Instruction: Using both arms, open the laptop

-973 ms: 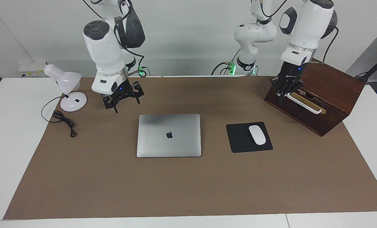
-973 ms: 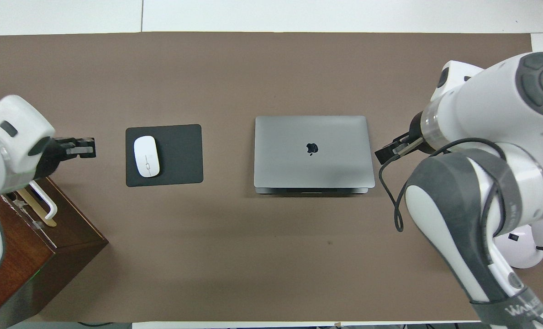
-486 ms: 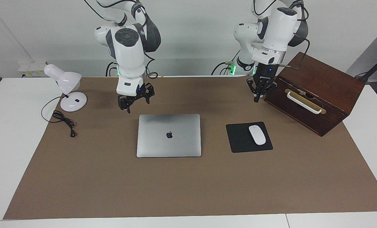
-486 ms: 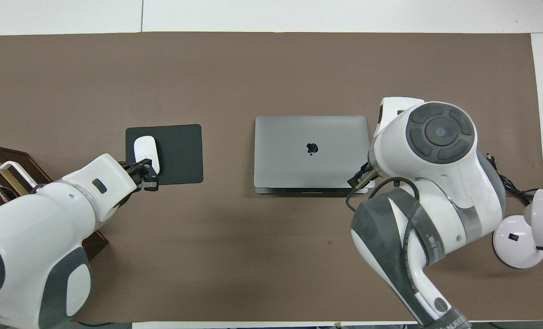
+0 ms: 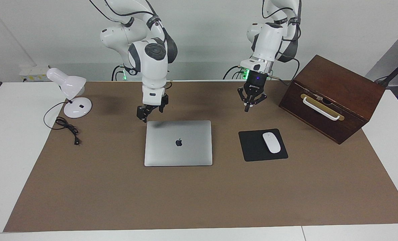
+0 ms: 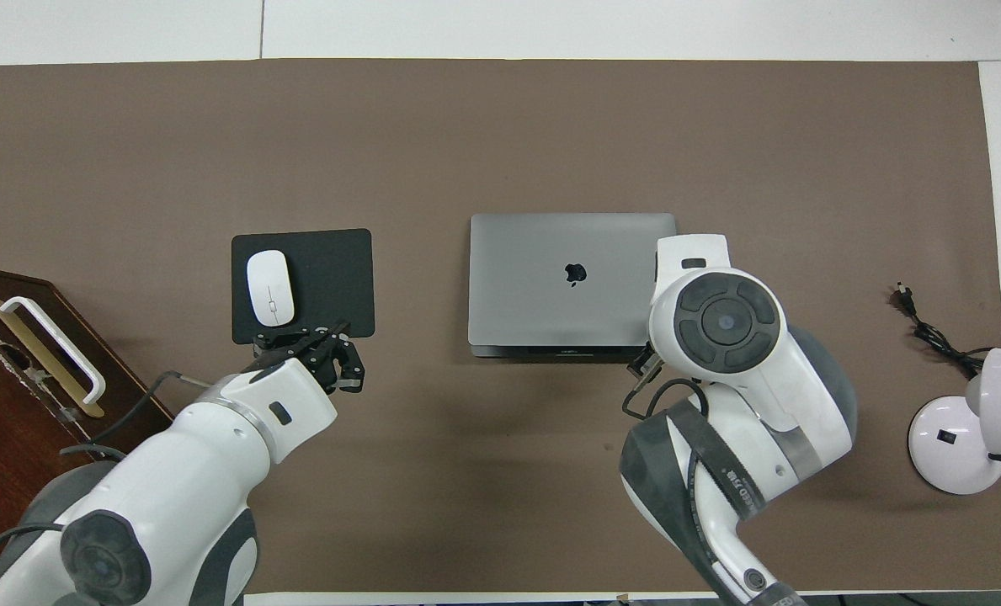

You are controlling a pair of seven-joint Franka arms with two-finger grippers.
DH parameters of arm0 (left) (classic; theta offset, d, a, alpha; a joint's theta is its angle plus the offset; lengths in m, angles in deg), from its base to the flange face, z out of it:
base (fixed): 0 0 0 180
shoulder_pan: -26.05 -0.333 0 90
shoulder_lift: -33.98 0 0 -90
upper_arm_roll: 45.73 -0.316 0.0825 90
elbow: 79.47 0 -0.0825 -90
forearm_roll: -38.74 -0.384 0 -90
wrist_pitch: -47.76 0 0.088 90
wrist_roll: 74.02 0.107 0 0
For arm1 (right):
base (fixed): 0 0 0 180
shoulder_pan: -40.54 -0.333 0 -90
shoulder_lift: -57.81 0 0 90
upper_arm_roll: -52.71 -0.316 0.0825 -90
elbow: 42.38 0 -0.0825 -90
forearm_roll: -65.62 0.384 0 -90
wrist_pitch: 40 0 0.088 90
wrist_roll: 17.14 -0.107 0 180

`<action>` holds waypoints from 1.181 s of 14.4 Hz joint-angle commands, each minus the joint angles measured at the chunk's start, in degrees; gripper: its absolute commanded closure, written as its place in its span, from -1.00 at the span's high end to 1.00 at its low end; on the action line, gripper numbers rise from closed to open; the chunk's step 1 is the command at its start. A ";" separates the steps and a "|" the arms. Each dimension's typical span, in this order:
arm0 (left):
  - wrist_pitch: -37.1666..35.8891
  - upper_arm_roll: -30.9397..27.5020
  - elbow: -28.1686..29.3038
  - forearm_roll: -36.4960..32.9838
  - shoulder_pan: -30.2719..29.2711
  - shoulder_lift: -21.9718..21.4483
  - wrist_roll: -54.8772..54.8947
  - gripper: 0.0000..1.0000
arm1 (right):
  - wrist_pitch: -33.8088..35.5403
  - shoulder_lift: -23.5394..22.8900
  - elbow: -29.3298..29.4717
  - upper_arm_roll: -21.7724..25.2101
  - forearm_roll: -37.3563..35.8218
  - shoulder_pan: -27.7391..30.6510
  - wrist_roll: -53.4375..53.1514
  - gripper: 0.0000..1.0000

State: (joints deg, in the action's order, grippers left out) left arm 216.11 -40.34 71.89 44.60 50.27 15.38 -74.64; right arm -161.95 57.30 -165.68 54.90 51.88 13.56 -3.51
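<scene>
Laptop (image 5: 178,143) lies shut on the mat (image 5: 118,201), its opening edge toward the robots. Right gripper (image 5: 146,114) hangs over that edge's corner, clearly the nearer one. Left gripper (image 5: 251,100), fingers spread, hovers off toward the mouse pad (image 5: 252,147). Right's fingers are wide open.

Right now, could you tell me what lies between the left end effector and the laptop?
Nothing: in the facing view only bare brown mat lies between the left end effector and the closed laptop.
</scene>
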 commanded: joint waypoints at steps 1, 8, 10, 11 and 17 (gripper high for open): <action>11.26 -0.99 4.03 0.92 4.33 4.52 2.20 -1.00 | -4.51 2.17 -5.89 0.18 -1.82 -0.18 0.61 1.00; 25.17 -1.08 5.00 0.92 10.93 13.68 4.91 -1.00 | -6.54 2.96 -8.98 0.18 -3.75 -1.67 -1.06 1.00; 28.07 -0.99 5.09 0.91 11.63 15.78 7.90 -1.00 | -6.54 2.96 -9.06 0.18 -3.75 -1.67 -1.24 1.00; 30.34 -0.99 5.09 0.92 12.94 17.44 8.00 -1.00 | -6.45 2.96 -9.15 0.18 -3.75 -1.67 -1.24 1.00; 32.39 -1.08 1.50 0.21 14.19 23.34 8.00 -1.00 | -7.59 2.26 -11.26 0.18 -3.84 -4.39 -5.01 1.00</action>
State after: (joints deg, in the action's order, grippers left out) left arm 247.21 -40.45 76.00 44.59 63.46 36.05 -68.05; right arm -168.36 58.74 -175.39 54.91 49.40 10.62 -5.51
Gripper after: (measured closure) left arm 0.991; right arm 0.000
